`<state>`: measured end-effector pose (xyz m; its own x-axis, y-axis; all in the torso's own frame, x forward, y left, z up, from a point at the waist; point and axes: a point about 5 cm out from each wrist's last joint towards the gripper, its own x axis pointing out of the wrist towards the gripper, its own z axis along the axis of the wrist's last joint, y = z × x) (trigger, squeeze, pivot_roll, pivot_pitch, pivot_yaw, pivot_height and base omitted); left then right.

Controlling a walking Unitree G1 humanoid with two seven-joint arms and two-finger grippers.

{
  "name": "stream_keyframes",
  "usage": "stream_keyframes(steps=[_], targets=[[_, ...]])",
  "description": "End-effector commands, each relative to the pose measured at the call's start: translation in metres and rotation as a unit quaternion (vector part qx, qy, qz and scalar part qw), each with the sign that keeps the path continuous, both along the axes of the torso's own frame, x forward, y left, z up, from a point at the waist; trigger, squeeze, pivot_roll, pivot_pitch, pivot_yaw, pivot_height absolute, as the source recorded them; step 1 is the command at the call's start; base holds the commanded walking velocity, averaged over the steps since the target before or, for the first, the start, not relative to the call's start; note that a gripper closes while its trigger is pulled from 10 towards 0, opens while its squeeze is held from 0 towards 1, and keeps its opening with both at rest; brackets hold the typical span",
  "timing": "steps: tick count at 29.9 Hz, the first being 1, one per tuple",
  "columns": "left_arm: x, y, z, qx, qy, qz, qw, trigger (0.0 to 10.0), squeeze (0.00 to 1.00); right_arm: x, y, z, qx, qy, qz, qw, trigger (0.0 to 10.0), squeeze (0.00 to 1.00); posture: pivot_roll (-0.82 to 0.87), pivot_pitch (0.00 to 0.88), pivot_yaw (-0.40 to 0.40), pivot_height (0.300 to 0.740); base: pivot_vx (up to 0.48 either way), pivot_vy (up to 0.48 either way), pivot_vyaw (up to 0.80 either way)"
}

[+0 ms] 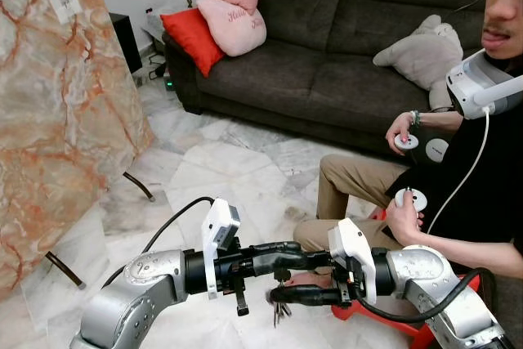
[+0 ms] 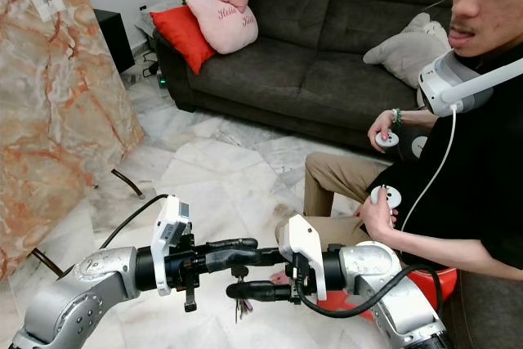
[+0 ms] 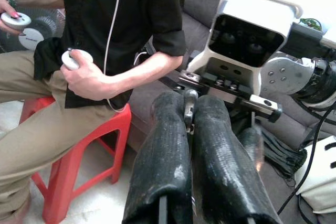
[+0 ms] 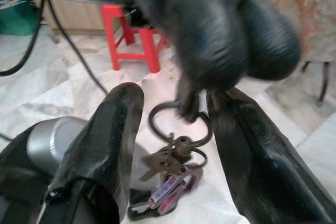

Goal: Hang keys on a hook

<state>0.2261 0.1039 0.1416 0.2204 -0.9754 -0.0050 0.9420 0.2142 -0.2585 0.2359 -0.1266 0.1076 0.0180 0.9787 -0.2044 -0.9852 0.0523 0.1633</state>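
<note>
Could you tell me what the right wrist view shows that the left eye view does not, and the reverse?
Right wrist view alone: the black ring of the keys, hanging from the left gripper, between the right gripper's open fingers. Left eye view alone: the dark sofa, red cushion and the person's hand on a controller. Both show keys, grippers, marble floor and slab.
</note>
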Motion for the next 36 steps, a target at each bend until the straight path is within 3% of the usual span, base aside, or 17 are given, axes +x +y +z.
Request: stream_keyframes(steps=[1, 19, 20, 21, 22, 36], targets=[[-0.001, -0.001, -0.002, 0.010, 0.002, -0.009, 1.000, 10.0, 0.00, 0.000, 0.000, 0.006, 0.005, -0.011, 0.001, 1.000, 10.0, 0.00, 0.05, 0.000, -0.061, 0.740, 0.000, 0.000, 0.00], [-0.001, -0.002, -0.006, 0.017, 0.004, -0.010, 1.000, 10.0, 0.00, 0.011, -0.002, 0.008, 0.008, -0.027, -0.038, 0.999, 10.0, 0.00, 0.05, 0.000, -0.061, 0.740, 0.000, 0.000, 0.00], [-0.001, -0.002, -0.006, 0.017, 0.004, -0.010, 1.000, 10.0, 0.00, 0.011, -0.002, 0.008, 0.008, -0.026, -0.037, 0.999, 9.5, 0.00, 0.05, 0.000, -0.061, 0.740, 0.000, 0.000, 0.00], [-0.001, -0.002, -0.006, 0.017, 0.004, -0.010, 1.000, 10.0, 0.00, 0.011, -0.002, 0.008, 0.010, -0.023, -0.037, 0.999, 2.3, 0.00, 0.04, 0.000, -0.061, 0.740, 0.000, 0.000, 0.00], [-0.001, -0.001, -0.006, 0.018, 0.004, -0.010, 1.000, 10.0, 0.00, 0.011, -0.002, 0.008, 0.011, -0.022, -0.037, 0.999, 0.0, 0.00, 0.05, 0.000, -0.061, 0.740, 0.000, 0.000, 0.00], [-0.001, -0.001, -0.005, 0.017, 0.002, -0.008, 1.000, 10.0, 0.00, 0.010, -0.002, 0.008, 0.013, -0.015, -0.031, 0.999, 0.0, 0.00, 0.05, 0.000, -0.061, 0.740, 0.000, 0.000, 0.00]])
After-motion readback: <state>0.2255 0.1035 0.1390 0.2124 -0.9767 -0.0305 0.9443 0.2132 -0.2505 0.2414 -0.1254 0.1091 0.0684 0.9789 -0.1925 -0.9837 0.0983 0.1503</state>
